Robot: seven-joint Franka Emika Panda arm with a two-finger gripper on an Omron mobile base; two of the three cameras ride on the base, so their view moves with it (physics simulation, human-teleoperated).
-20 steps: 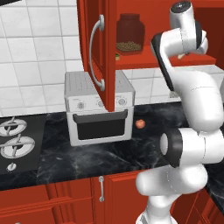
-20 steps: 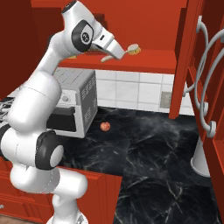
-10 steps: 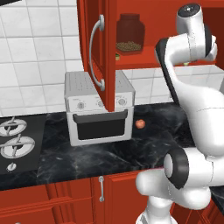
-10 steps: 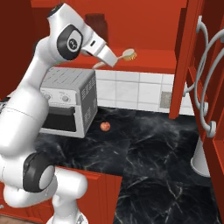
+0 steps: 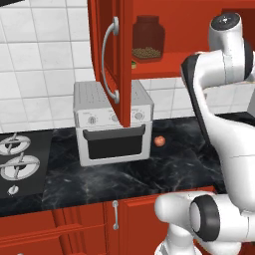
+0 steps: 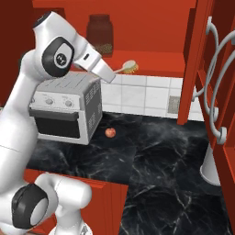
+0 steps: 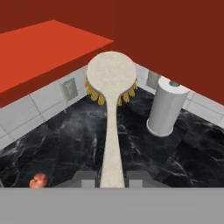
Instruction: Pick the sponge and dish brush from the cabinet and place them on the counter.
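Tool: clenched on the handle of the dish brush; in the hand view the two dark tips sit at bottom centre, one on either side of the pale handle; in the right base view the tool shows in the upper middle of the frame, at the end of the white arm.
Dish brush: held off every surface; in the hand view its round pale head sits at upper centre with yellow bristles around the lower rim; in the right base view the head is at upper centre, in front of the red inner shelf.
Cabinet: open; in the left base view its door with the long curved silver handle hangs at upper centre; the shelf runs across the upper right behind the arm.
Jar: dark glass with brownish contents, standing on the shelf at the top of the left base view; in the right base view it is at upper centre-left.
Tabletop: black marble with white veins, across the lower half of the right base view.
Toaster oven: silver, on the tabletop at centre of the left base view, below the open door.
Apple: small and red, on the tabletop just right of the toaster oven; at lower left in the hand view.
Paper towel roll: upright on the tabletop, right of centre in the hand view.
Stovetop: silver burners at the left edge of the left base view.
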